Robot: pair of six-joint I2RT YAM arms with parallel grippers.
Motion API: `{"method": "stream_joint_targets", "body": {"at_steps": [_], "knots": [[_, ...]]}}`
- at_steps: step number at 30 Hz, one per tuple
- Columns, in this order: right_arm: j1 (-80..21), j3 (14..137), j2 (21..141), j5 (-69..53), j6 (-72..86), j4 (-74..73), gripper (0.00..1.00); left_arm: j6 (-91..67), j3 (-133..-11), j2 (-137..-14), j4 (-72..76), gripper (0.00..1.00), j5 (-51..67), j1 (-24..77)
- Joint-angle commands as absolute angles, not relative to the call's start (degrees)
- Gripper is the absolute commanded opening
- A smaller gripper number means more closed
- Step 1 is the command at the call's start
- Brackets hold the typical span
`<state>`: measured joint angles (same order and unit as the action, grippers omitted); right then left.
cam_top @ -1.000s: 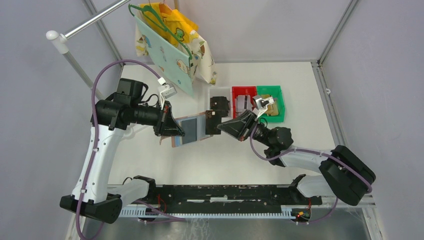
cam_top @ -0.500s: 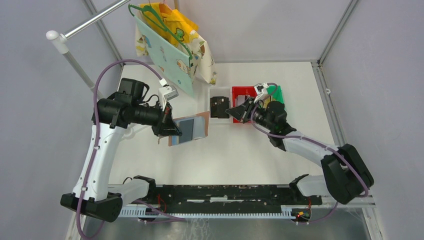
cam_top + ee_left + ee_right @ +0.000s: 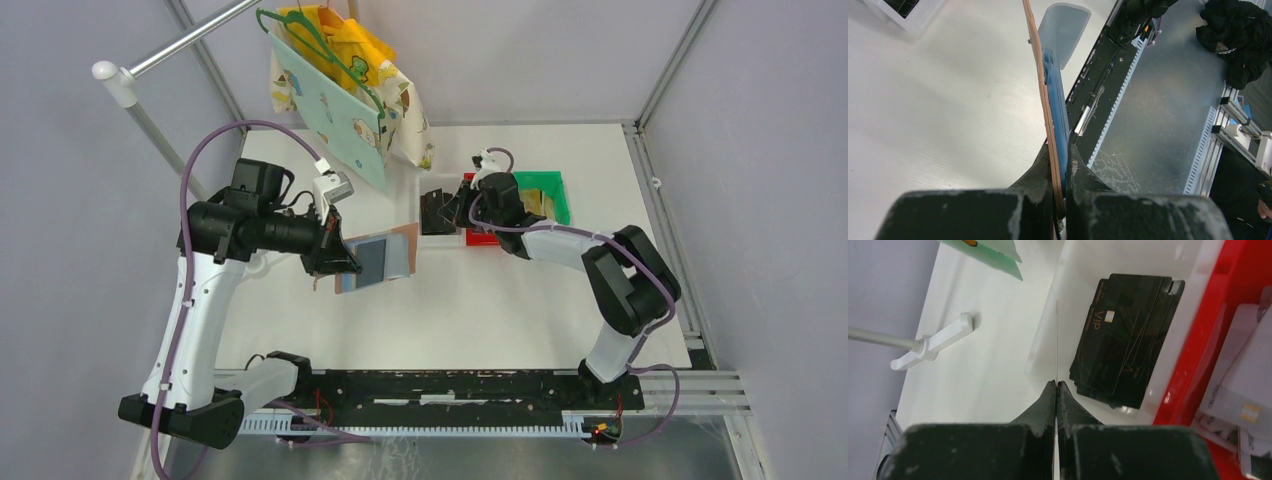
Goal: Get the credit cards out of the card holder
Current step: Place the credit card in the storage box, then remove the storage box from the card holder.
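Observation:
My left gripper [image 3: 335, 258] [image 3: 1060, 155] is shut on the card holder [image 3: 385, 255], a salmon-pink wallet held open above the table with its light blue pockets [image 3: 1055, 85] showing. My right gripper [image 3: 455, 208] [image 3: 1056, 384] is shut on a thin credit card [image 3: 1056, 340], seen edge-on, and holds it over the left wall of the clear bin [image 3: 1048, 330]. A stack of black cards [image 3: 1128, 335] [image 3: 437, 207] lies in that bin. Grey-silver cards [image 3: 1243, 385] lie in the red bin [image 3: 1228, 315].
A green bin [image 3: 548, 185] with gold-tan cards stands right of the red bin [image 3: 482, 238]. Printed bags on hangers [image 3: 340, 90] hang from a rod at the back left. A white hook piece [image 3: 933, 342] lies left of the clear bin.
My right gripper has carried a black card from the card holder right and back to the clear bin. The left gripper has kept the card holder nearly still.

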<state>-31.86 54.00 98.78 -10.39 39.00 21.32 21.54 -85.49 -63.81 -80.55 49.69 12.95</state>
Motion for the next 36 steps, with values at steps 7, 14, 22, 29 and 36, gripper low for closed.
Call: {"method": "stream_joint_targets", "body": {"at_steps": [7, 14, 22, 29, 36], "knots": [[-32.8, 65.6, 104.4, -4.8, 34.0, 16.9, 0.27, 23.7, -87.9, -61.9, -80.2, 0.02, 52.8, 13.0], [-33.0, 66.6, 94.7, -0.5, 28.4, 12.0, 0.5, 23.9, -88.1, -62.2, -80.2, 0.02, 53.7, 12.9], [-33.4, 52.3, 71.9, -20.1, 33.5, 28.5, 0.85, 25.4, -88.0, -62.3, -80.8, 0.02, 53.6, 13.0], [-38.7, 42.3, 61.5, -34.1, 41.6, 45.0, 0.98, 27.7, -87.5, -62.3, -81.6, 0.02, 54.1, 13.0], [-50.2, 47.2, 63.5, -29.3, 26.8, 30.8, 0.98, 28.5, -88.0, -62.5, -82.6, 0.02, 54.2, 13.1]]}}
